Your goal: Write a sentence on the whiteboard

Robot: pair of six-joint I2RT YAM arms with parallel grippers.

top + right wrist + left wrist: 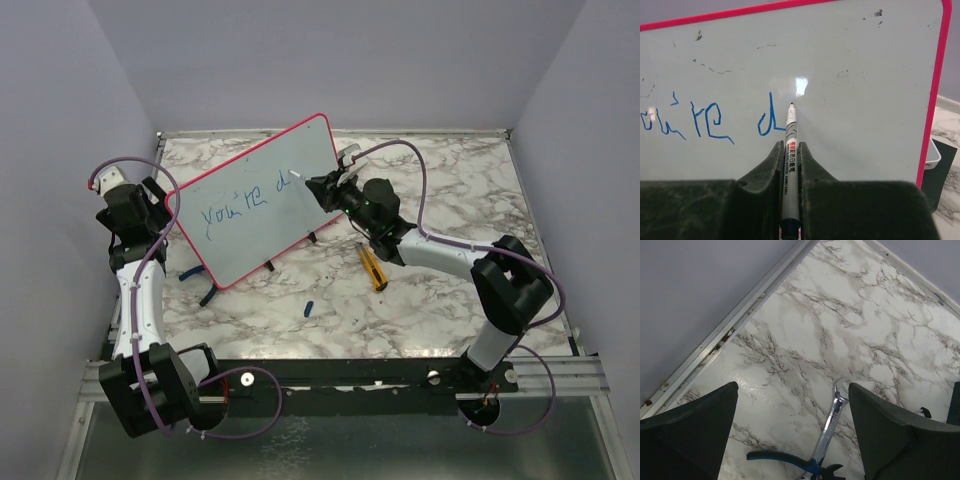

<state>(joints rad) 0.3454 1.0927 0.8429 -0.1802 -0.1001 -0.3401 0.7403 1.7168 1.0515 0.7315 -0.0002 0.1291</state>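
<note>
The right gripper, pinching the marker with its tip seemingly touching the whiteboard, should press lightly and keep letters level; the left gripper is spread.

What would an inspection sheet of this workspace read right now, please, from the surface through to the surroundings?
Surface: marble-pattern table, metal rails at its edges.
Job's things: whiteboard propped tilted on black feet; sentence in blue reaches "you're d"; marker tip at the board, just right of the d.
Clutter: blue-handled pliers and wrench on the table; yellow-black tool; small blue piece, perhaps a cap.
Grippers: left gripper open, empty; right gripper shut on the marker.
Cables: purple cables looped along both arms.
Surroundings: pale lilac walls.
</note>
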